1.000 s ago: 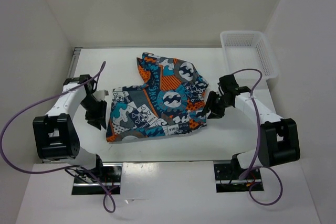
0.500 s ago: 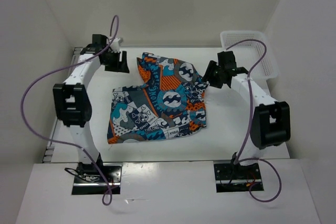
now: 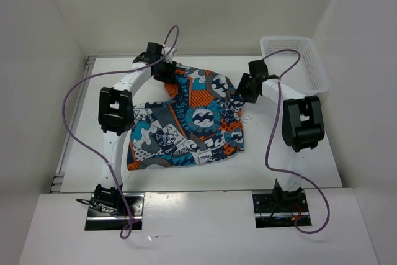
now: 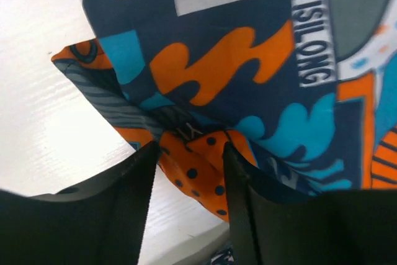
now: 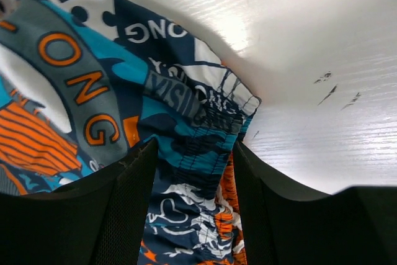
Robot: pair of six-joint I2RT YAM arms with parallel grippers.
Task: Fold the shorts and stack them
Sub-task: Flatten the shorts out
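Shorts point(image 3: 192, 119) – spread mostly flat on the white table point(image 3: 291, 153), mid-table, between the two arms. Top view: far portion rumpled and narrowing toward the back, near portion wider, with its near edge lying roughly straight. Left gripper point(image 3: 166, 72) sits at the far-left corner of the cloth, right gripper point(image 3: 247, 88) at the far-right edge. White mesh basket point(image 3: 294, 60) stands at the far right of the table, apart from the cloth. Purple cables loop off both arms.

Left wrist view: the gripper point(image 4: 189, 166) has its fingers point(image 4: 133, 203) apart, straddling a folded bit of the shorts point(image 4: 236, 79) – orange cloth with dark dots lies in the gap. Pads not pressed together; whether either touches the cloth I cannot tell. A pointed fold sticks out to the left over bare table point(image 4: 49, 91).

Right wrist view: the gripper point(image 5: 195, 172) is also spread, fingers point(image 5: 133, 203) on either side of the gathered, elastic-looking edge of the shorts point(image 5: 93, 91). Cloth fills the gap and runs off to the left; bare table point(image 5: 322, 41) to the right, with a few small dark scuffs.
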